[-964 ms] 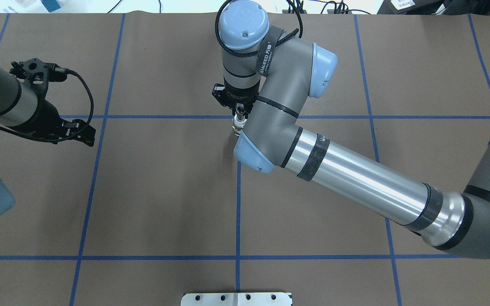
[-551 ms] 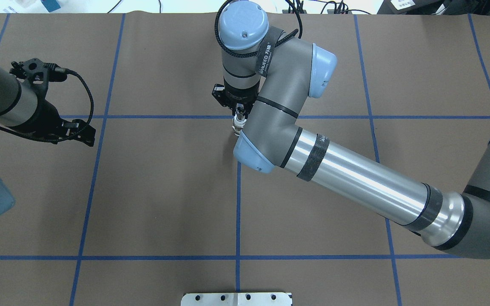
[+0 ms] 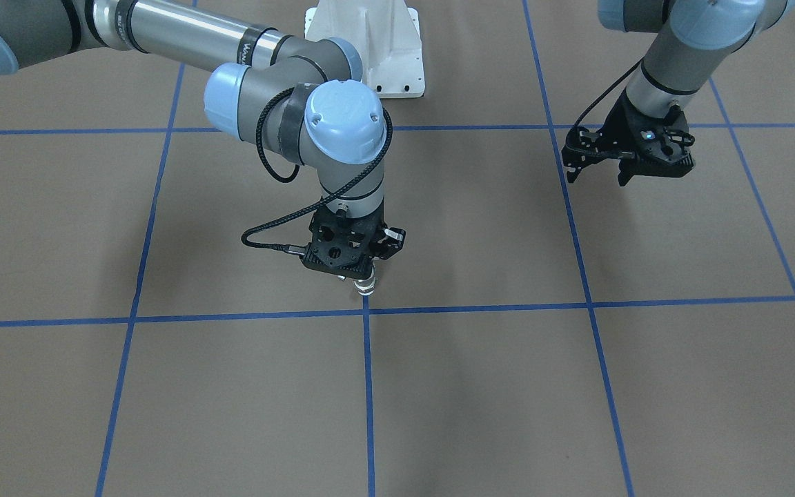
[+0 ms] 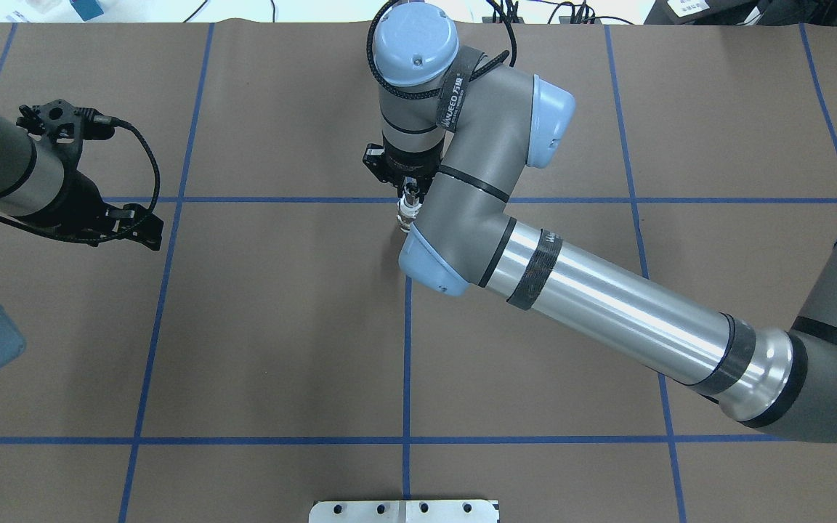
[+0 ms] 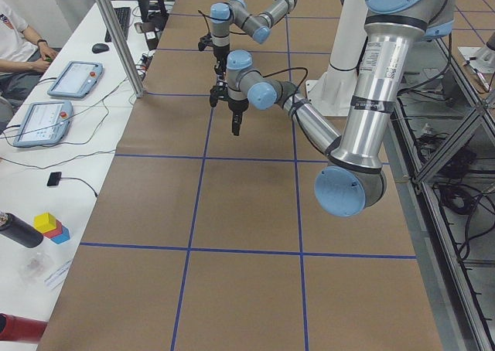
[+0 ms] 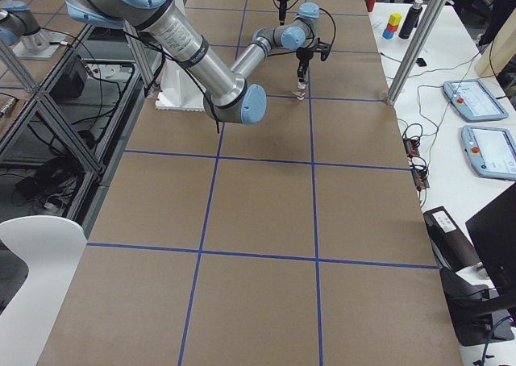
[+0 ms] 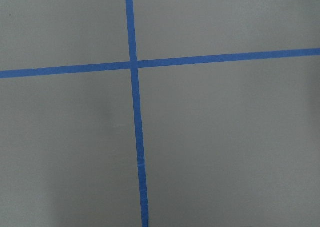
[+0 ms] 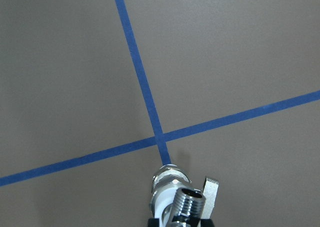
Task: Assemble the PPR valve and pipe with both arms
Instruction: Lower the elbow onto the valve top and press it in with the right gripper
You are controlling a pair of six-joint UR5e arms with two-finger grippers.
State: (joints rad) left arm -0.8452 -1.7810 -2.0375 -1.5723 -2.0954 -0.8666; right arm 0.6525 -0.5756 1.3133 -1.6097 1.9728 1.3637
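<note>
1. Right hand [image 3: 364, 270] pointed straight down, its fingers clamped on the upper part of the PPR valve [image 3: 367, 285]. The hand's own body hid the contact itself in most views.
2. The valve was upright just beside the blue tape crossing [image 8: 160, 135] in the middle of the tabletop [image 4: 280, 327]. Could not tell whether its lower end touched the surface.
3. In the right wrist view the piece showed a white plastic end with a bright metal ring and a small whitish lever sticking out to one side. The pipe [image 8: 189, 203], a chrome threaded stub, sat tight against it. The two read as joined, but the frame edge cut off the seam.
4. Left hand [image 3: 596, 176] had its fingers apart, held nothing, and was well apart from the valve.
5. Judgement: joining looked done and the set-down was the step in hand. The next move would call for spreading the fingers. The side lever could tip it on release.
</note>
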